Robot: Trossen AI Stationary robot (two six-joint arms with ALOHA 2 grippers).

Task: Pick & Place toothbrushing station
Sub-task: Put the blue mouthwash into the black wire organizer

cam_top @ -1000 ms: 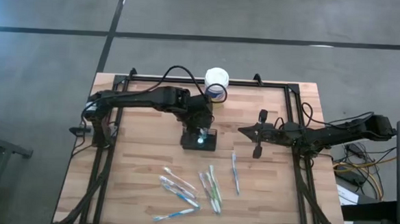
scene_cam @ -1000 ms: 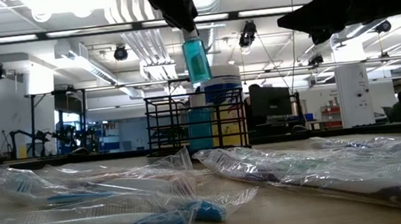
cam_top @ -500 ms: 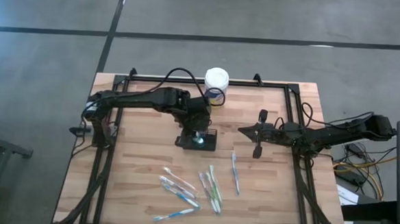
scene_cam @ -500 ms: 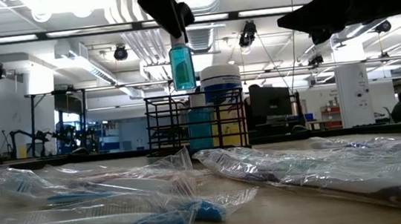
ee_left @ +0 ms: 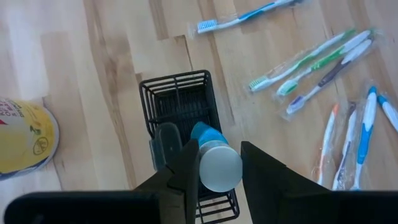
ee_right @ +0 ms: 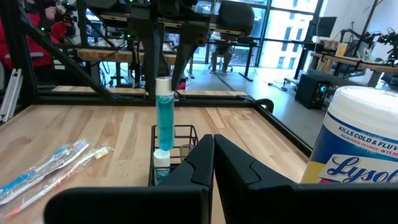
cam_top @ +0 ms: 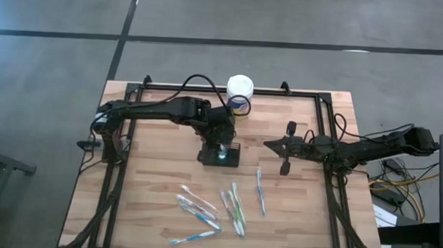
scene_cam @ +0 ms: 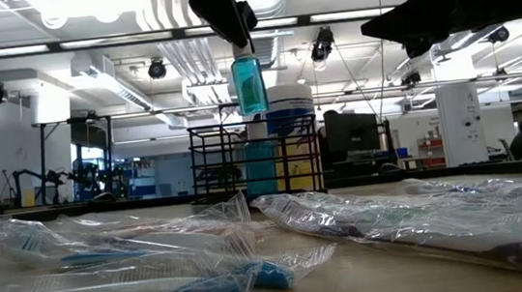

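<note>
The black wire caddy [cam_top: 220,153] stands on its base at the table's middle; it also shows in the low view [scene_cam: 214,161] and the left wrist view [ee_left: 177,102]. A blue bottle with a white cap [scene_cam: 259,166] stands inside it. My left gripper [cam_top: 221,135] is above the caddy, shut on a second small blue bottle [scene_cam: 249,84], which also shows in the right wrist view [ee_right: 164,118]. My right gripper [cam_top: 268,144] waits right of the caddy, above the table, shut and empty. My left gripper pinches the bottle's capped top end [ee_left: 219,167] between its two fingers. The fingers come from above, pointing down. The bottle hangs below them, nearly upright, its bottom [scene_cam: 255,110] just above the caddy's top and over the cap of the bottle inside.
A round canister with a white lid and yellow label [cam_top: 240,91] stands just behind the caddy. Several wrapped toothbrushes [cam_top: 217,203] lie scattered on the near half of the table. A black frame [cam_top: 324,114] runs along the table's edges.
My left gripper has swung the held bottle a little toward the table's left edge and then partway back, staying above the caddy. The bottle, tilted a second ago, now hangs nearly upright.
</note>
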